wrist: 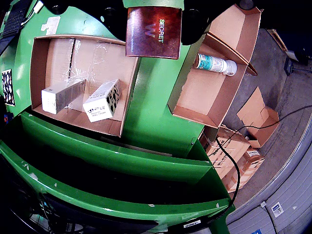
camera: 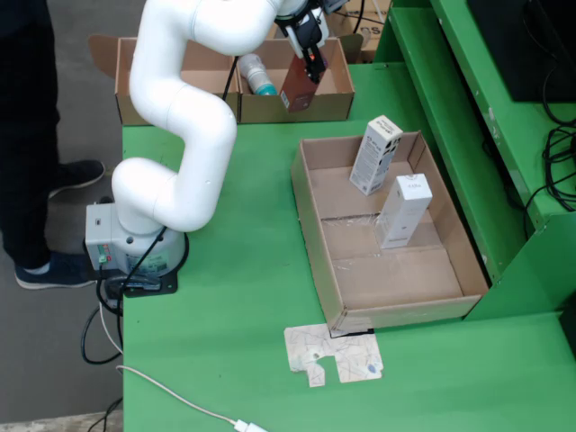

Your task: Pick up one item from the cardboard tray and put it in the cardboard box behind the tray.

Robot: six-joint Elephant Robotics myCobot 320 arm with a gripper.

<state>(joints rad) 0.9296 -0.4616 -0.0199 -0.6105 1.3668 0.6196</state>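
My gripper (camera: pixel 311 65) is shut on a dark red carton (camera: pixel 300 88) lettered "SECRET". In the fixed view the carton hangs over the right part of the open cardboard box (camera: pixel 297 110) at the table's far edge. A white bottle with a teal label (camera: pixel 255 75) lies in that box. Two white cartons (camera: pixel 376 155) (camera: pixel 403 211) stand upright in the cardboard tray (camera: pixel 396 279). In the wrist view, the red carton (wrist: pixel 153 31) fills the top centre in my gripper (wrist: pixel 153 12). The tray (wrist: pixel 97 53) is on the left, the box (wrist: pixel 200 92) and bottle (wrist: pixel 217 64) on the right.
A second cardboard box (camera: pixel 126 90) sits left of the first, partly behind my arm. My base (camera: pixel 135 247) stands at the table's left edge. A printed cardboard scrap (camera: pixel 333 354) lies in front of the tray. A raised green shelf (camera: pixel 468 108) borders the right. A person's legs (camera: pixel 27 135) are at the left.
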